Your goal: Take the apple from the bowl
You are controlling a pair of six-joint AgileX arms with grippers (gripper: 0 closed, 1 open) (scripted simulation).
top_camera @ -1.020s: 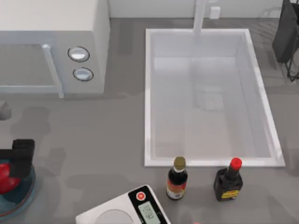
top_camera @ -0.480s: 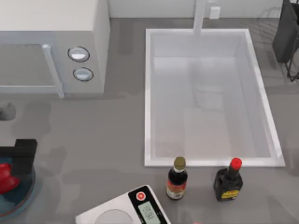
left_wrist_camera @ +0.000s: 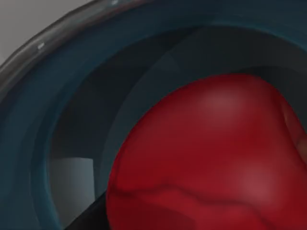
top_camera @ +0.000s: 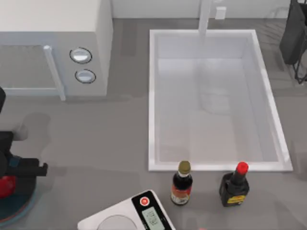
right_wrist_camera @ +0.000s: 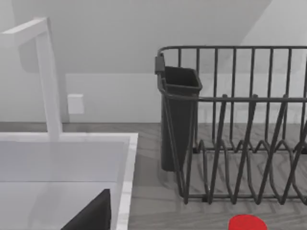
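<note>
Left gripper [top_camera: 8, 173] over the bowl [top_camera: 21, 208]
The apple [top_camera: 5, 186] sat inside the bowl, under the gripper; finger spacing couldn't be told; an off-centre pinch might squirt the glossy fruit away

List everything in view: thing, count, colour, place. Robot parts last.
apple: 1, glossy red, in the bowl at the table's front left edge
bowl: 1, translucent blue-teal, front left corner of the table
microwave: 1, white with two round knobs, back left
sink: 1, white, centre to right, with a white faucet at its back rim
gold-capped bottle: 1, dark, just in front of the sink
red-capped bottle: 1, dark, right of the other bottle
scale: 1, white with a red button, front centre edge
dish rack: 1, dark wire, back right corner
left gripper: 1, black, over the bowl at the apple
right arm: 1, dark, parked at front right
</note>
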